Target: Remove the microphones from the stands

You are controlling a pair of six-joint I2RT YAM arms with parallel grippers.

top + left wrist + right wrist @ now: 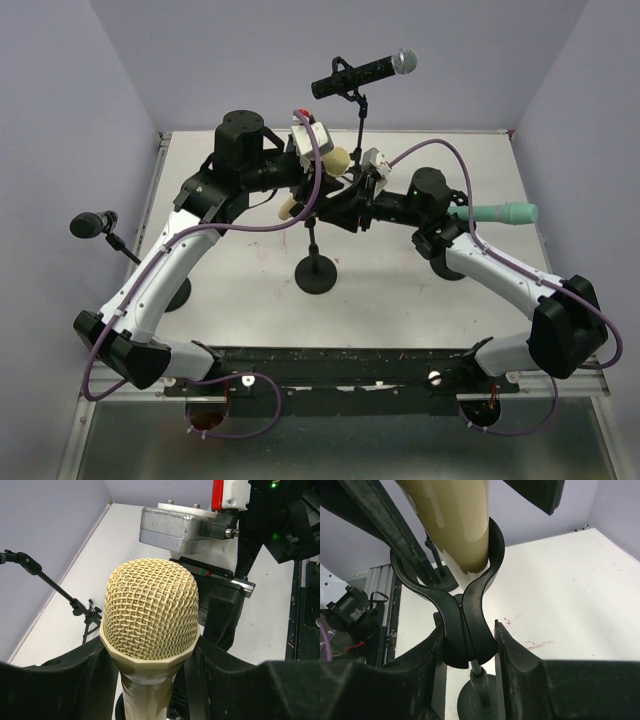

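Table (400, 300) room is tight at the centre and freer toward the near right. Only the round base and lower pole of the stand (316, 272) show from above; its upper part is hidden in that view. Left gripper (152, 682) is clamped on the cream microphone (150, 615) just below its mesh head, the body cut off below. Right gripper (469, 652) squeezes the neck of the black clip (465, 615). The microphone's tail seems seated in the clip's cradle.

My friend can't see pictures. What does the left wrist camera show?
A cream microphone with a mesh head fills the view, between the black fingers. Behind it: a grey metal box and a thin black stand.
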